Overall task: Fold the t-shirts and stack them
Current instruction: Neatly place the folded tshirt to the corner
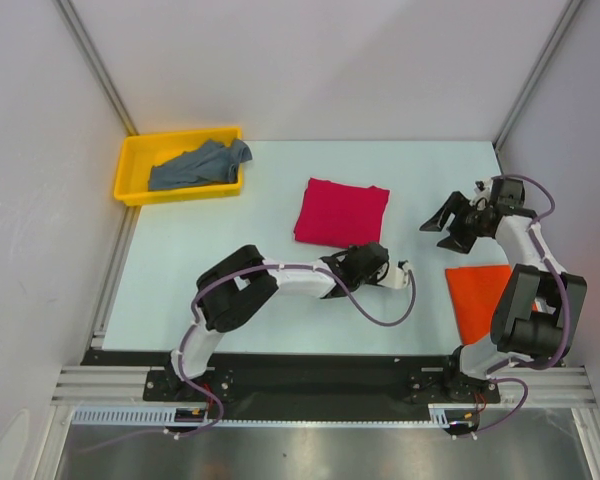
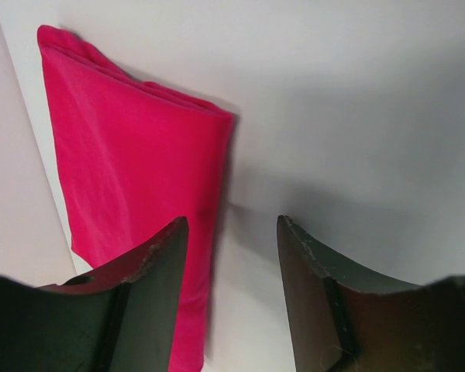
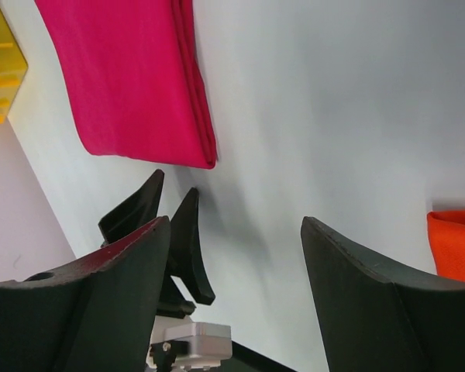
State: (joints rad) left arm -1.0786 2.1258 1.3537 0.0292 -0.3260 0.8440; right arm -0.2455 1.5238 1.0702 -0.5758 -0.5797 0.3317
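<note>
Left hand (image 1: 371, 257): fingers partly apart, nothing between them, only a strip of the pink shirt's edge and bare pale table (image 1: 210, 260) in the gap in the left wrist view. It sits at the near right corner of the crimson-pink cloth t-shirt (image 1: 340, 212). One finger (image 2: 151, 271) overlaps the shirt's edge in that view, and I can't tell if it touches the cloth. The crimson-pink cloth t-shirt is folded into a flat rectangle at mid-table, with its layered edges showing along the side. Right hand (image 1: 442, 230): fingers spread wide, holding nothing, out over the table's right side and pointing toward the pink shirt, well apart from it. The right wrist view shows the left hand's two dark fingers low in frame, just short of the pink shirt's corner. The orange-red cloth t-shirt (image 1: 478, 295) is folded flat at the near right of the table, its right part hidden under the right arm. It is well apart from the pink one, so no stack. The grey-blue cloth t-shirt (image 1: 195, 165) lies crumpled and unfolded inside the yellow plastic tray (image 1: 130, 165) at the far left corner of the table, with one end over the tray's right rim. Neither hand is near it.
</note>
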